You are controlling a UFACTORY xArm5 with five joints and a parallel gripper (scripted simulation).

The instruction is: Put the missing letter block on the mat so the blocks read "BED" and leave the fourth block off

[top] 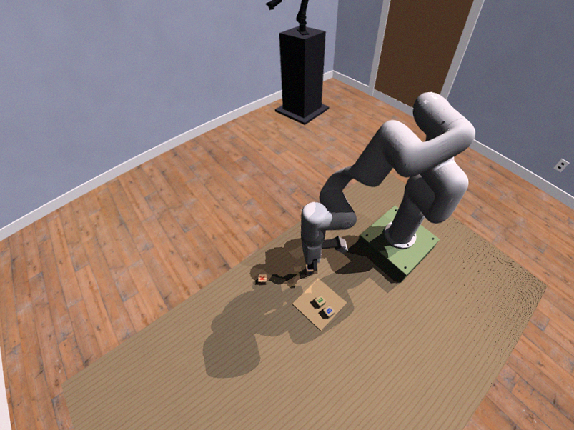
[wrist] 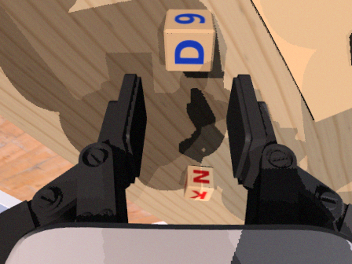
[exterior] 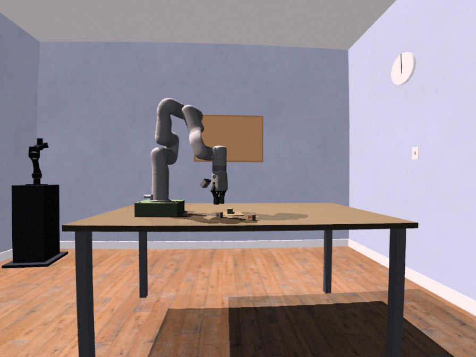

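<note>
My gripper (top: 310, 269) (exterior: 218, 200) (wrist: 186, 97) is open, with nothing between its fingers. It hovers just above a wooden block with a blue D (wrist: 188, 40) (exterior: 219, 215) on top, which lies on the table off the mat. In the top view the gripper hides that block. The tan mat (top: 306, 306) (wrist: 304, 34) holds a block with a green E (top: 319, 301) (exterior: 230, 210) and a block with a blue letter (top: 329, 311) side by side. A block with red letters (top: 262, 278) (exterior: 252, 217) (wrist: 198, 184) lies on the table farther from the mat.
The arm's green base plate (top: 402, 254) (exterior: 158, 208) stands near the mat on the wooden table (top: 240, 392) (exterior: 346, 217). A black pedestal (top: 303, 71) with another arm stands on the floor, far off.
</note>
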